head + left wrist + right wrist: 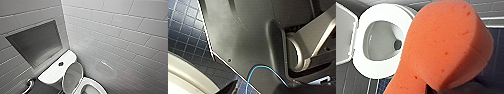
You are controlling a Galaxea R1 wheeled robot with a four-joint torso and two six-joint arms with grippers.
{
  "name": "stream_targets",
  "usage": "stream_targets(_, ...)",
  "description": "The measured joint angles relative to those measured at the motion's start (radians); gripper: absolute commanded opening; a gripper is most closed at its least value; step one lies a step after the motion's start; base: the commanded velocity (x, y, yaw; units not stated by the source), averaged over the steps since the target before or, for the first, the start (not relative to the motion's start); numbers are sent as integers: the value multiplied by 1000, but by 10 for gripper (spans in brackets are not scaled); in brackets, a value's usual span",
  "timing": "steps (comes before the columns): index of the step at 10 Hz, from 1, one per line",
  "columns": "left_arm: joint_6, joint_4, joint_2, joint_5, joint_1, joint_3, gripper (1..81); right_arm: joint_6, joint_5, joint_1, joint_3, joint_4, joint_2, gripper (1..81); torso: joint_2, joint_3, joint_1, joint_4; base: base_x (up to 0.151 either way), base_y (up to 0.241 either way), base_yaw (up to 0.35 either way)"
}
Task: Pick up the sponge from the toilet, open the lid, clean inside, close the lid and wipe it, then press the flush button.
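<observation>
The sponge (446,50) is orange-red and stands very close to the right wrist camera, in the air above the toilet (378,62). It hides one side of the white seat (361,57). The right gripper (461,89) is clamped on the sponge; we see its dark part at the sponge's near edge. The sponge touches neither the seat nor the bowl (381,41).

The lid (72,75) is raised and leans toward the cistern (53,72), with its greyish inner face turned to the bowl. The bowl is open, pale grey inside, with a dark drain hole (397,44) at its bottom. The flush button (60,64) is dark and round and sits in the middle of the cistern top.

For the left gripper (253,90) we cannot tell if it is apart or together. A thin blue cable (268,68) curves near it, above a floor (185,27) of small dark blue tiles.

Behind the cistern there is a grey niche (37,43) in the tiled wall (120,32). A metal grab bar (28,85) is on the wall just beside the cistern's end that is far from the corner.
</observation>
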Motion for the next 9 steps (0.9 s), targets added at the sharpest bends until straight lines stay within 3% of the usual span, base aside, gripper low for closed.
stream_targets(3, 0, 0, 0, 0, 0, 0, 811, 0, -3, 53, 66, -1, -41, 10, -91, -21, 59, 0, 0, 0, 0)
stream_targets(6, 0, 0, 3, -2, -2, 0, 811, 0, -42, 118, 145, -3, -95, 10, -119, -24, 76, 5, 0, 0, 0)
stream_targets(7, 0, 0, 3, -5, -4, 1, 811, 0, -58, 131, 149, -3, -109, 10, -121, -33, 77, 23, 0, 0, 0)
stream_targets(9, 0, 0, 4, -4, -2, 2, 811, 0, -66, 156, 158, -3, -106, 10, -121, -68, 78, 82, 0, 0, 0)
